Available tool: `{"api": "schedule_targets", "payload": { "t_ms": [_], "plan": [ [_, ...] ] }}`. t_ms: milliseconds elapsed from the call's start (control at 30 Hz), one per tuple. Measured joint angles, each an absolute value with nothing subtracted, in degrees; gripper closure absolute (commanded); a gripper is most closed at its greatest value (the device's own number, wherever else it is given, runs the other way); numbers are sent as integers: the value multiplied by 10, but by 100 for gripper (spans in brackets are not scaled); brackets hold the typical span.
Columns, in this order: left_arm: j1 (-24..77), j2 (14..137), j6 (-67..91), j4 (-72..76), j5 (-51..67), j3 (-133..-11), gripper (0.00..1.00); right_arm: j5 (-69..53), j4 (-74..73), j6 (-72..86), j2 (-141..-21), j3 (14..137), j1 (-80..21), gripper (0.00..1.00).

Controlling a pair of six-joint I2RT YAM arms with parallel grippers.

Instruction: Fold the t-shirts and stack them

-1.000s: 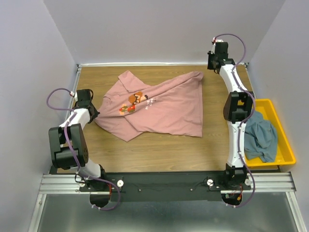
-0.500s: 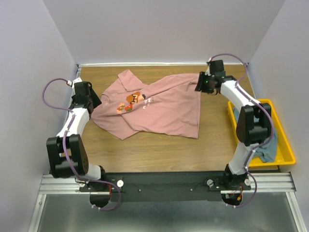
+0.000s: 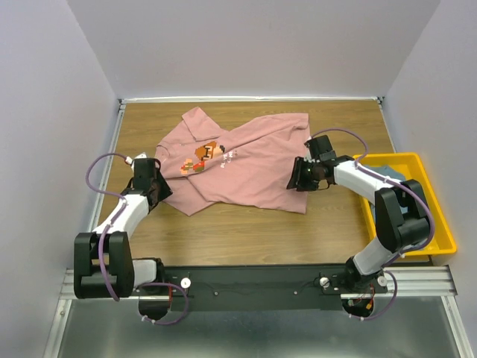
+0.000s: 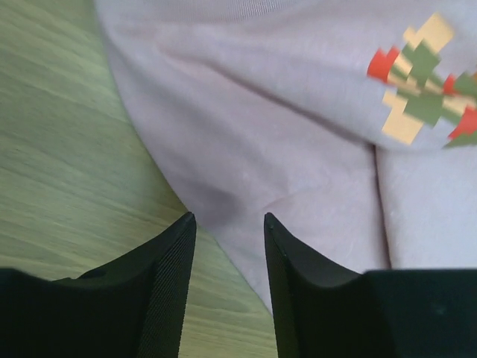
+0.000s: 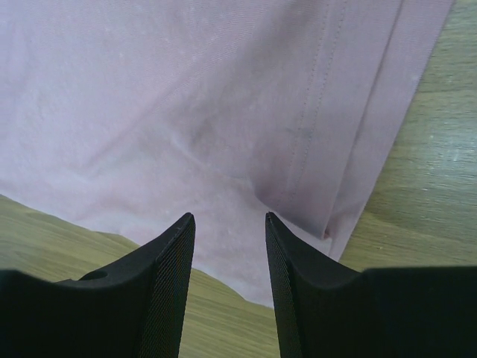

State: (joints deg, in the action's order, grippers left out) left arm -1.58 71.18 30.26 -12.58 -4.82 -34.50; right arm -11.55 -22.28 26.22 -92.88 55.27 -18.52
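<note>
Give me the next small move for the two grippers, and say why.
Probably lower both and pinch the cloth. The left gripper and right gripper are open, each with an edge of the dusty-pink t-shirt showing between its fingers, and the shirt lies rumpled and unfolded on the table. Holding both sides should let them pull it flat.

Wood-grain tabletop (image 3: 246,239) spreads under the left gripper (image 4: 229,224) and the right gripper (image 5: 229,220). Pale lavender walls (image 3: 246,45) rise beyond them and outside each. A metal rail (image 3: 417,282) runs behind them. Soft, even light.
</note>
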Motion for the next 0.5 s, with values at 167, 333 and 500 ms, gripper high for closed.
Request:
{"api": "schedule_targets", "payload": {
  "t_ms": [167,333,500],
  "plan": [
    [15,738,320,-126,-47,-340,54,-125,-201,270,-929,542,-185,50],
    [26,756,331,-125,-50,-340,64,-126,-190,270,-929,537,-185,50],
    [26,790,338,-126,-71,-358,78,-119,-183,261,-932,533,-185,50]
  ]
}}
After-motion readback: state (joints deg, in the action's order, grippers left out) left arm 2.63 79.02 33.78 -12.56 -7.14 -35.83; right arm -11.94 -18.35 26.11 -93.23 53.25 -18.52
